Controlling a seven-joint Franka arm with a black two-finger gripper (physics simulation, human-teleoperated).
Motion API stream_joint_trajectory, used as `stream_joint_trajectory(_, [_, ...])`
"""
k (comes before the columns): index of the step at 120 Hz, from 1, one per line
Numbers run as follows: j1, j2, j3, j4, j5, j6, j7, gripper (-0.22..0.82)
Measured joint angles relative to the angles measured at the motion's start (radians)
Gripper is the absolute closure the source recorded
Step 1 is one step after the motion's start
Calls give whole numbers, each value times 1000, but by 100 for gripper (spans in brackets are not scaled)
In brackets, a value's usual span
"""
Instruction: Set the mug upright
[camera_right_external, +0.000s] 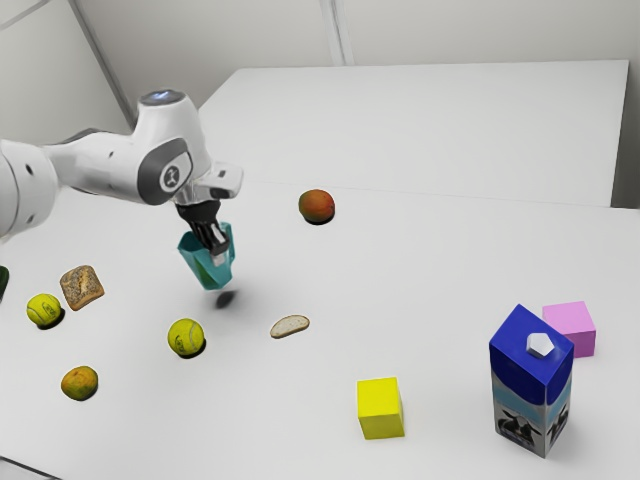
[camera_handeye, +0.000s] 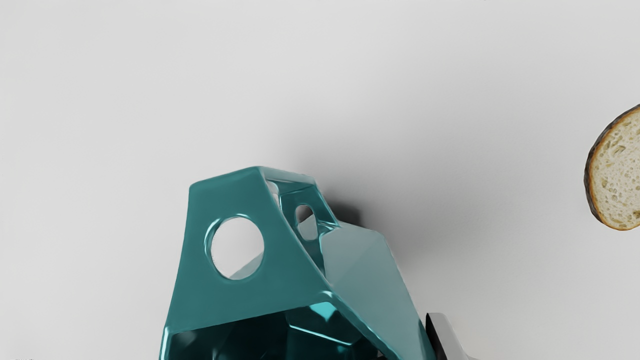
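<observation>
Mug (camera_handeye: 292, 280) aloft, dark inside, apparently tight in the gripper (camera_right_external: 218, 250); carton (camera_right_external: 530, 385) upright.

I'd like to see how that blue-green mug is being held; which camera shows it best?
The exterior view: it shows the mug from rim to base, leaning in the gripper, above its shadow on the table. The wrist view shows its holed side up close, but cuts off the rest.

Is a glossy teal mug (camera_handeye: 240, 305), faceted, with a dark open mouth and an angular handle (camera_handeye: 225, 200) pierced by a round hole. Hangs tilted just above the white tabletop (camera_right_external: 450, 260), mouth upward, handle toward the exterior view's right.
</observation>
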Motion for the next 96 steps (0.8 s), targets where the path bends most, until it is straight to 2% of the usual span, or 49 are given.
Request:
stream_joint_trajectory(31, [-32, -2, -1, -29, 81, 58, -171, 78])
stream_joint_trajectory(96, [-43, 24, -26, -60, 3, 11, -439, 78])
